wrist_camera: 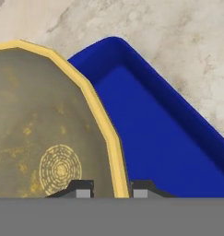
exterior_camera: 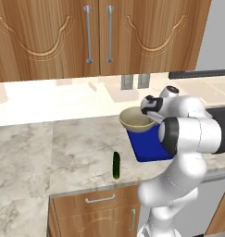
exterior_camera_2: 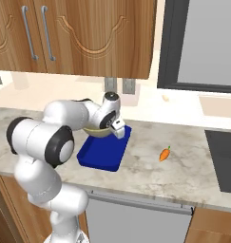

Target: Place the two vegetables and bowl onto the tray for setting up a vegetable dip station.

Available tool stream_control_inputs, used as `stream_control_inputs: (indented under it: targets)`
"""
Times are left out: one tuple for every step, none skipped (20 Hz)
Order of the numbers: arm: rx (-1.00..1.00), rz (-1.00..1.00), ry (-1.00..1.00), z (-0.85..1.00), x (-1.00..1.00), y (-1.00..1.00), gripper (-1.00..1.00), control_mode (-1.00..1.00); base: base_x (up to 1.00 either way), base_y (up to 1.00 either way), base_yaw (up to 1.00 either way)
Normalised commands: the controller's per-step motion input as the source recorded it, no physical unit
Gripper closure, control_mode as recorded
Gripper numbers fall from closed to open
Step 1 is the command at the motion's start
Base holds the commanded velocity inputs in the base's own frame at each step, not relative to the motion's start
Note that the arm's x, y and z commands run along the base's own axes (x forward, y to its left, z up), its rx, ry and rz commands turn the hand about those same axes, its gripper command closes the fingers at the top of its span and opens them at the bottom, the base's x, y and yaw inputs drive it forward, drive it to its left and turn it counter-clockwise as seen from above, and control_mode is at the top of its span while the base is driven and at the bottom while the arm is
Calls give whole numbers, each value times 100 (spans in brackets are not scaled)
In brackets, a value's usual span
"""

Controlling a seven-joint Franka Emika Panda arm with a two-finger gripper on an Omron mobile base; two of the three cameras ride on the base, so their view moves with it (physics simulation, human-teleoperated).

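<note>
Claw (wrist_camera: 112, 190) pinching bowl (exterior_camera: 135, 120) rim above tray (exterior_camera: 148, 146).

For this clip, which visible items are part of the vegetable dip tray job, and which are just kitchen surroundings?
Part of the job:
- round tan bowl with paler rim, its rim clamped in the gripper over the tray
- shallow deep blue rectangular tray
- slim dark green cucumber, on the counter
- small orange carrot, on the counter

Surroundings:
- marble counter
- wooden wall cabinets
- wall sockets
</note>
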Motion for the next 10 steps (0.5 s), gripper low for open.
stream_control_inputs:
  targets:
    - [0,12,-6,-13,16,-43,100,-100,0,0,0]
    - [0,11,-2,-5,12,-34,100,-100,0,0,0]
    - [0,8,0,0,0,-26,100,-100,0,0,0]
    - [1,7,0,0,0,-26,100,-100,0,0,0]
    - [0,7,0,-4,0,-25,100,-100,0,0,0]
    - [0,8,0,-4,0,-26,100,-100,0,0,0]
    - [0,7,0,-1,1,-22,100,-100,0,0,0]
    - [0,8,0,-1,8,-17,100,-100,0,0,0]
    - [0,8,0,-3,8,-15,100,-100,0,0,0]
    - [0,10,0,-7,5,-12,100,-100,0,0,0]
